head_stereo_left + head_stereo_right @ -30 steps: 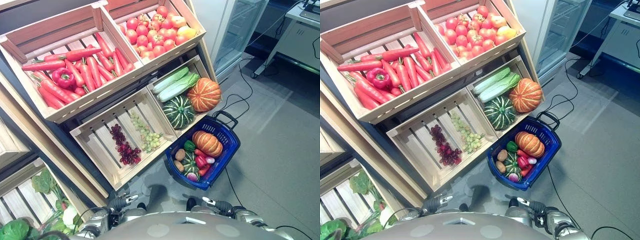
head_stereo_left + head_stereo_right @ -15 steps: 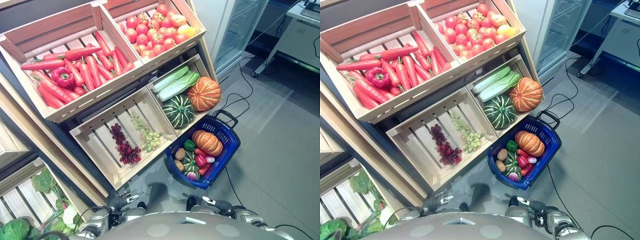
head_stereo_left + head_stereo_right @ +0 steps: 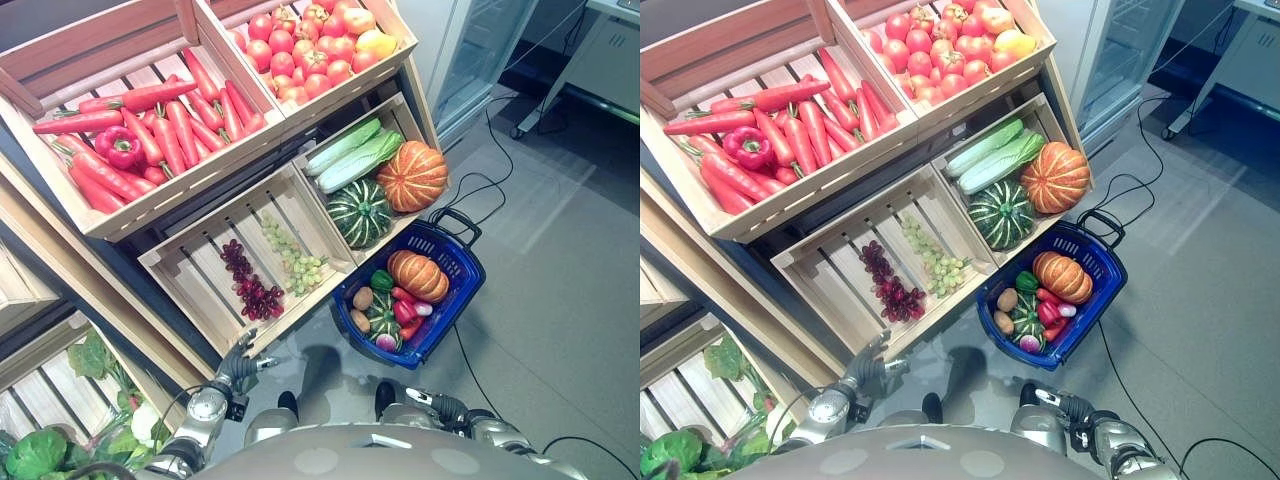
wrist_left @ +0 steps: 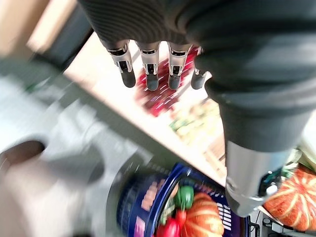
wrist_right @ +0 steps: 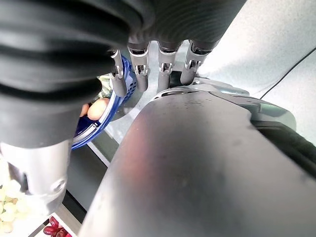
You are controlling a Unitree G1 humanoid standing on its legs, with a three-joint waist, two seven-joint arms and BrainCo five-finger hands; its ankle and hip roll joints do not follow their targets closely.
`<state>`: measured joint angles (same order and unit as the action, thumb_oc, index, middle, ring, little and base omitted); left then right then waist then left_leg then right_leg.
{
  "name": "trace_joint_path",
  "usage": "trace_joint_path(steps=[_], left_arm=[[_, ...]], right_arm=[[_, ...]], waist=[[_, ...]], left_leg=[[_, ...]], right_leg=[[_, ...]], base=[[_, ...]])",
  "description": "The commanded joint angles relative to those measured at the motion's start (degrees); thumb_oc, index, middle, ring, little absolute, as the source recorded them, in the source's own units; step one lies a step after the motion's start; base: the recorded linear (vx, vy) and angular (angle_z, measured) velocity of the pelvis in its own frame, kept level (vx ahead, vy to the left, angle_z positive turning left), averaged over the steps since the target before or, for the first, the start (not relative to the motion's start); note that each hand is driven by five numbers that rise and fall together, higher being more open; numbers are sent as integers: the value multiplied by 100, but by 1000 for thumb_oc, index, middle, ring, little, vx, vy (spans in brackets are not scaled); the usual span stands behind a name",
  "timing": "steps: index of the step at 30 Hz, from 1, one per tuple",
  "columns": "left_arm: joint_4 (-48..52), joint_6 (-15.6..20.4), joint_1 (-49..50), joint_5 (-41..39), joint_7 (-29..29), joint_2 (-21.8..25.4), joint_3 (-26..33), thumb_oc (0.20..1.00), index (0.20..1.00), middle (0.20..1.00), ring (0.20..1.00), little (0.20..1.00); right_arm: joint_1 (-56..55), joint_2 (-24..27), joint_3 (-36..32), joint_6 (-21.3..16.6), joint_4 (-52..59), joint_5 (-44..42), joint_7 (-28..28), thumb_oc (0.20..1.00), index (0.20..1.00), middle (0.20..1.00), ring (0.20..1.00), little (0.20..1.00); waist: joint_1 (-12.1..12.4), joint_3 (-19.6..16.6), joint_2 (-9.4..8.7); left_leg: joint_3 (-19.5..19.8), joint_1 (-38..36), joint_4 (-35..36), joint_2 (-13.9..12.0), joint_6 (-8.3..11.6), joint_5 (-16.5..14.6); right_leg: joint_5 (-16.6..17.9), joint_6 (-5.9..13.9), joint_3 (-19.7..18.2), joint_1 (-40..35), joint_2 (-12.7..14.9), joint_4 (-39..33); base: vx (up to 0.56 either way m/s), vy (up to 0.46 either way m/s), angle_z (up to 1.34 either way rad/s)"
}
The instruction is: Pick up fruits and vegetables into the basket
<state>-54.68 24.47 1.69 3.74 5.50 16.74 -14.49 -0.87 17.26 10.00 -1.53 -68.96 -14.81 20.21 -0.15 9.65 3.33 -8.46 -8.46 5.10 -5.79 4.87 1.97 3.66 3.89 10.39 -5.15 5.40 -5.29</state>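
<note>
A blue basket (image 3: 452, 318) stands on the floor beside the shelf. It holds an orange pumpkin (image 3: 417, 276), a green pepper (image 3: 381, 281), potatoes, red peppers and a small striped squash. My left hand (image 3: 240, 362) is raised below the front edge of the grape crate (image 3: 190, 300), its fingers (image 4: 150, 74) straight and empty, with red grapes (image 4: 163, 94) past them. My right hand (image 3: 1045, 398) hangs low near the basket's near end, its fingers (image 5: 165, 66) relaxed and holding nothing.
Red grapes (image 3: 250, 288) and green grapes (image 3: 295, 262) lie in the lower crate. Beside it are a striped squash (image 3: 360, 212), an orange pumpkin (image 3: 410, 176) and cabbage (image 3: 355, 155). Above are carrots (image 3: 150, 130), a red pepper (image 3: 120, 146) and tomatoes (image 3: 300, 45). Leafy greens (image 3: 40, 455) sit lower left.
My left hand has risen towards the front edge of the grape crate. The camera has shifted a little. The right hand has stayed low.
</note>
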Motion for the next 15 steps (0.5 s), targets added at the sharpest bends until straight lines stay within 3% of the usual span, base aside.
trace_joint_path(steps=[1, 2, 4, 6, 9, 11, 12, 15], left_arm=[[593, 267, -507, 1741, 1428, 652, -358, 1000, 1000, 1000, 1000, 1000], [623, 249, -518, 1835, 1522, 679, -374, 1000, 1000, 1000, 1000, 1000], [1121, -215, -758, 2609, 2255, 1118, -547, 1000, 1000, 1000, 1000, 1000], [1258, -449, -908, 2780, 2608, 1335, -570, 1000, 1000, 1000, 1000, 1000], [1371, -775, -1127, 3041, 2982, 1618, -514, 1000, 1000, 1000, 1000, 1000], [1362, -812, -1153, 3126, 3071, 1645, -513, 1000, 1000, 1000, 1000, 1000], [1325, -1041, -1244, 3473, 3480, 1777, -529, 1000, 1000, 1000, 1000, 1000], [1281, -1220, -1297, 3352, 3653, 1826, -537, 1000, 1000, 1000, 1000, 1000]], right_arm=[[253, 4, 375, -292, 252, -235, 84, 1000, 1000, 1000, 1000, 1000], [251, 18, 381, -297, 280, -238, 84, 1000, 1000, 1000, 1000, 1000], [262, 258, 451, -292, 676, -313, 93, 1000, 1000, 1000, 1000, 1000], [256, 410, 470, -338, 898, -303, 85, 1000, 1000, 1000, 1000, 1000], [255, 634, 524, -256, 1395, -355, -17, 1000, 1000, 1000, 1000, 1000], [259, 663, 530, -234, 1469, -359, -41, 1000, 1000, 1000, 1000, 1000], [288, 828, 561, -130, 1827, -382, -96, 1000, 1000, 1000, 1000, 1000], [288, 952, 582, -80, 2064, -398, -112, 1000, 1000, 1000, 1000, 1000]], waist=[[-75, 371, -40], [-81, 378, -34], [-181, 542, 83], [-251, 647, 155], [-340, 855, 250], [-354, 882, 261], [-432, 1032, 309], [-499, 1153, 327]], left_leg=[[241, 396, -452, 184, -336, -496], [243, 410, -456, 187, -336, -493], [253, 559, -432, 206, -314, -429], [245, 679, -432, 235, -297, -389], [211, 980, -603, 271, -255, -351], [205, 1034, -646, 277, -248, -349], [156, 1282, -874, 308, -214, -343], [122, 1437, -1047, 322, -195, -361]], right_leg=[[-984, 216, 192, 315, 426, 1294], [-997, 213, 186, 341, 430, 1322], [-1052, 204, 168, 615, 483, 1501], [-1064, 199, 128, 792, 509, 1576], [-1085, 172, 71, 1105, 547, 1733], [-1085, 168, 58, 1159, 550, 1759], [-1079, 135, -16, 1390, 555, 1867], [-1119, 111, -91, 1563, 555, 2013]], base=[[-1, 57, 8], [-14, 87, 4], [-55, 101, 0], [-62, 88, 5], [-71, 53, 0], [-50, 40, -5], [-56, 57, -6], [-19, 27, -8]])
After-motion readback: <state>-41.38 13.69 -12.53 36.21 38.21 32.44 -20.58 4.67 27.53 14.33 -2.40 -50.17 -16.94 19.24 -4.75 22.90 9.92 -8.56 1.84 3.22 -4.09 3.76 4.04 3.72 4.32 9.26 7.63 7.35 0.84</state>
